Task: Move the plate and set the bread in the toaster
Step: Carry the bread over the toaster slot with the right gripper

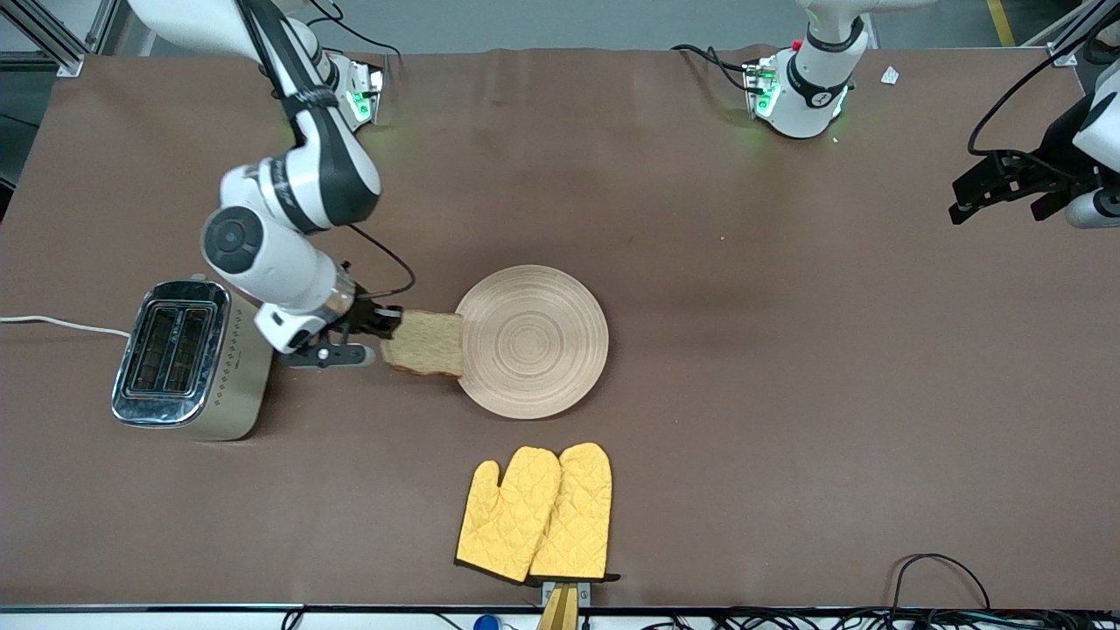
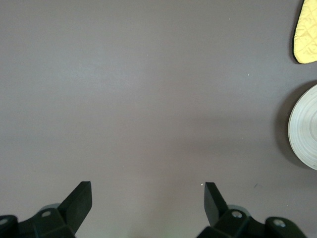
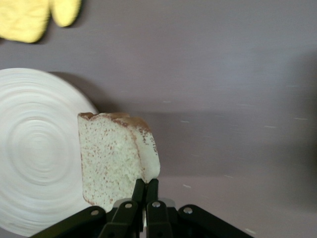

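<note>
My right gripper [image 1: 394, 325] is shut on the edge of the bread [image 1: 427, 343], a brown speckled slice. It holds the slice between the toaster [image 1: 179, 357] and the plate [image 1: 532, 341], and the slice overlaps the plate's rim on the toaster's side. In the right wrist view the fingers [image 3: 145, 183] pinch the bread [image 3: 111, 153] at its crust, with the plate [image 3: 34, 153] beside it. The toaster's two slots are empty. My left gripper [image 1: 958, 203] waits open and empty above the left arm's end of the table; it also shows in the left wrist view [image 2: 147, 187].
A pair of yellow oven mitts [image 1: 535, 514] lies nearer to the front camera than the plate, flat on the table near its edge. The toaster's white cord [image 1: 52, 324] runs off the right arm's end of the table. The mitts [image 3: 29, 17] show in the right wrist view.
</note>
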`<state>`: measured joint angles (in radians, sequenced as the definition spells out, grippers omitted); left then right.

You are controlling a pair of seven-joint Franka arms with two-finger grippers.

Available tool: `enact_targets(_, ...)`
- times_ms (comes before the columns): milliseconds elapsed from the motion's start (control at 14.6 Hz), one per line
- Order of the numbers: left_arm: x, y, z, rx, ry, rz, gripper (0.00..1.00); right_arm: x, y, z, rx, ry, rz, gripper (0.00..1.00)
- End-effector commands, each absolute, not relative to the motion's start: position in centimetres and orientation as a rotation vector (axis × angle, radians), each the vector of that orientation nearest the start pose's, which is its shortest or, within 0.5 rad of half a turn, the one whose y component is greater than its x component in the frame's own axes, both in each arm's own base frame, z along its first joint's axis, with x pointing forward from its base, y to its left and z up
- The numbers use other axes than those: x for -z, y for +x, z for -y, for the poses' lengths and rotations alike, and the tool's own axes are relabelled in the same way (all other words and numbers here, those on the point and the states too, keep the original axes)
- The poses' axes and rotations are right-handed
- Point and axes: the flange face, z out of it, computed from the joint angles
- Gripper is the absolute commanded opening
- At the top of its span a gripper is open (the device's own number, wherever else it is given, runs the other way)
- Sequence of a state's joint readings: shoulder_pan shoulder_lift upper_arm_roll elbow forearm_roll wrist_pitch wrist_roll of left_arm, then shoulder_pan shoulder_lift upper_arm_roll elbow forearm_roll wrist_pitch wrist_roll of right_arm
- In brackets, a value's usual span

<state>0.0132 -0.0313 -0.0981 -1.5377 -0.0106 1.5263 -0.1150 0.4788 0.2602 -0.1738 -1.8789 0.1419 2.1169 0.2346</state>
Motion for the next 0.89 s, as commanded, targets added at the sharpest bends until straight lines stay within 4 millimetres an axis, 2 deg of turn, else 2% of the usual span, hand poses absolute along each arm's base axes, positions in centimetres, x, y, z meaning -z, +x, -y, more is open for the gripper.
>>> enact_targets(0, -65.6, 53.4, 4.5, 0.029, -3.137, 0.027, 1.00, -42.3, 57.9, -14.8, -0.098, -3.213, -0.068, 0.00)
enact_targets(137, -65.7, 53.4, 4.5, 0.032, -3.137, 0.029, 1.00, -45.2, 57.7, -10.8, -0.051, -3.271, -0.117, 0.00)
enact_targets(343, -65.7, 53.4, 4.5, 0.032, -3.137, 0.032, 1.00, -48.2, 57.1, -5.3, -0.019, -3.411, -0.165, 0.00)
enact_targets(548, -65.7, 53.4, 4.5, 0.032, -3.137, 0.029, 1.00, -50.0, 56.5, 0.8, -0.017, -3.481, -0.293, 0.00)
enact_targets(685, -65.7, 53.4, 4.5, 0.032, -3.137, 0.031, 1.00, -50.4, 56.4, 3.1, -0.009, -3.527, -0.329, 0.00)
enact_targets(823, -65.9, 53.4, 4.5, 0.039, -3.138, 0.032, 1.00, -50.4, 56.5, 3.8, 0.000, -3.587, -0.314, 0.00)
